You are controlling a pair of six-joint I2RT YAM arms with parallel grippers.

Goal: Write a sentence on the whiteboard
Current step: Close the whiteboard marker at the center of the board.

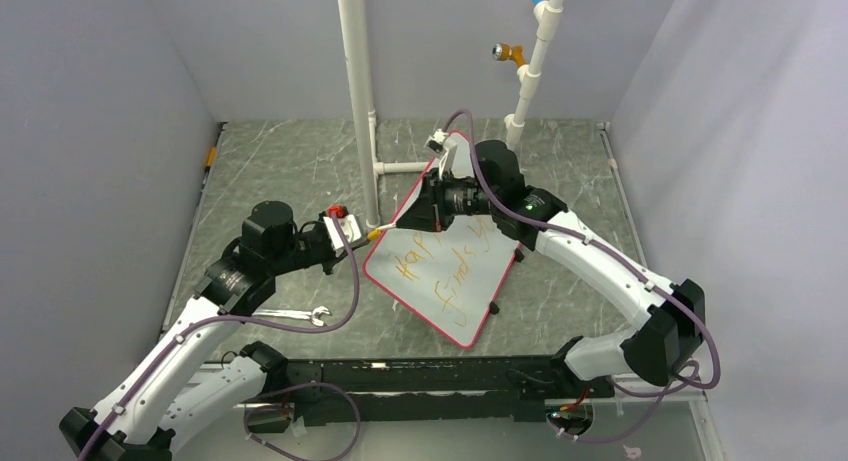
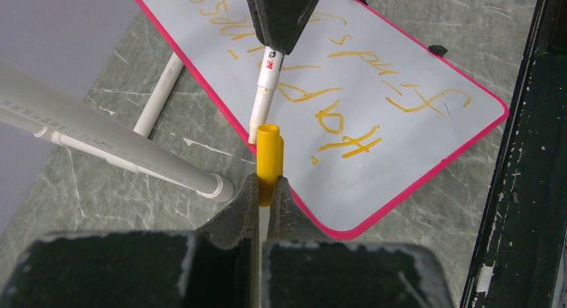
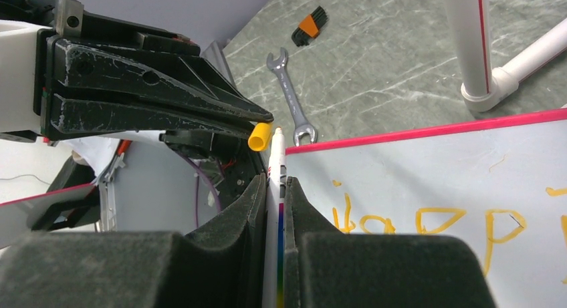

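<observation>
Left wrist: left jaws tight on cap, right jaws tight on marker.

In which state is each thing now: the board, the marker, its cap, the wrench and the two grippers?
whiteboard: lying on the table, written side up.
sentence: on the board in two orange-yellow lines.
marker: uncapped, tip beside the cap's open end.
cap: off the marker, not yet pushed on.
left gripper: shut on the cap.
right gripper: shut on the marker.
wrench: lying loose on the table.
</observation>
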